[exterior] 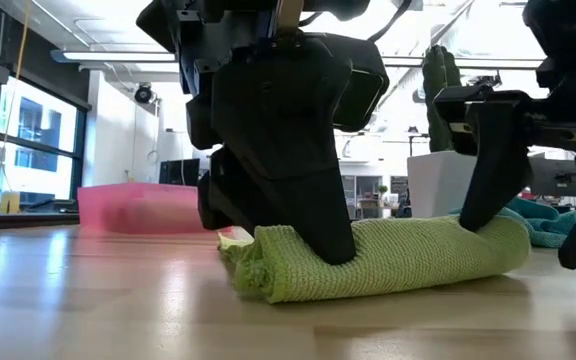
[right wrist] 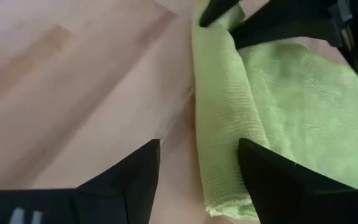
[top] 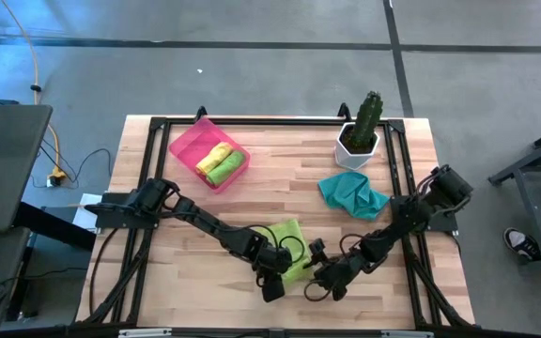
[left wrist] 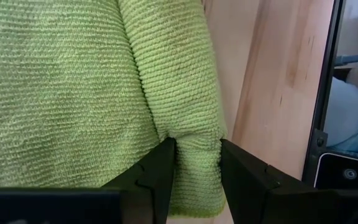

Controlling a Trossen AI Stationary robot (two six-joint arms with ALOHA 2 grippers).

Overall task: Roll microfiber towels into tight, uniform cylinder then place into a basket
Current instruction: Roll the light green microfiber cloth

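A lime green microfiber towel [top: 289, 246], partly rolled, lies on the wooden table near its front edge. In the low view its rolled part [exterior: 398, 260] rests on the table as a thick tube. My left gripper [top: 272, 280] is shut on the roll near one end. My right gripper [right wrist: 197, 180] stands open at the roll's other end, one finger on each side of it. The pink basket [top: 188, 150] at the far left holds a rolled yellow towel [top: 216, 152] and a rolled green one [top: 227, 167]. A crumpled teal towel [top: 353, 194] lies at the right. My left gripper pinches the towel's rolled edge [left wrist: 197, 134] between its two fingers, which lie across the roll. The fingers [exterior: 333, 240] come down at a slant from above. The roll rests on the table, and the cloth is dented in between the fingers. My right gripper: I cannot tell whether a finger [right wrist: 272, 180] touches the roll's end.
A white pot with a green cactus [top: 360, 131] stands at the far right, just behind the teal towel. A black frame rail [top: 280, 122] runs around the table's edges. Bare wood lies between the basket and the lime towel.
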